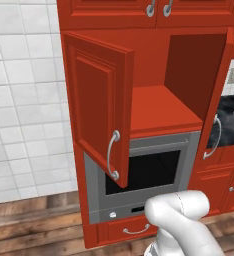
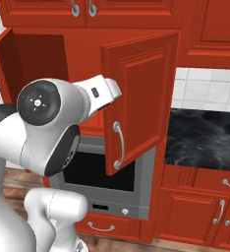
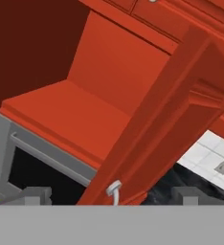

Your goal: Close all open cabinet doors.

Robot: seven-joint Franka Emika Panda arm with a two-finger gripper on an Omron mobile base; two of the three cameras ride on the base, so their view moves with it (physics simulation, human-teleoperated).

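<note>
The cabinet compartment [image 1: 164,107] directly above the oven [image 1: 144,175] stands open, with both of its doors swung outward. The left door [image 1: 99,105] hangs at a wide angle in front of the oven's left side, its silver bar handle [image 1: 112,155] on the free edge. The right door [image 2: 136,98] is likewise swung out over the oven's right side, with its handle [image 2: 119,145] low on the free edge. The two upper doors [image 1: 159,10] above the compartment sit flush and appear shut, as do the lower doors [image 2: 225,211] to the right of the oven, beneath the dark worktop [image 2: 205,138].

The compartment holds nothing that can be seen: its floor and back wall are bare red panels.

The gripper [image 3: 111,196] is spread wide and grasps nothing. In the hand view its two finger tips flank the lower edge of the right door, one tip [image 3: 35,195] toward the oven, the other tip [image 3: 188,195] toward the worktop. The hand sits above the oven, near the right door's free edge, on its outer side. This placement suggests the arm is lining up on the right door first; whether it touches the door cannot be determined.

Neither open door is yet closed, so the task appears to be at an early stage.
</note>
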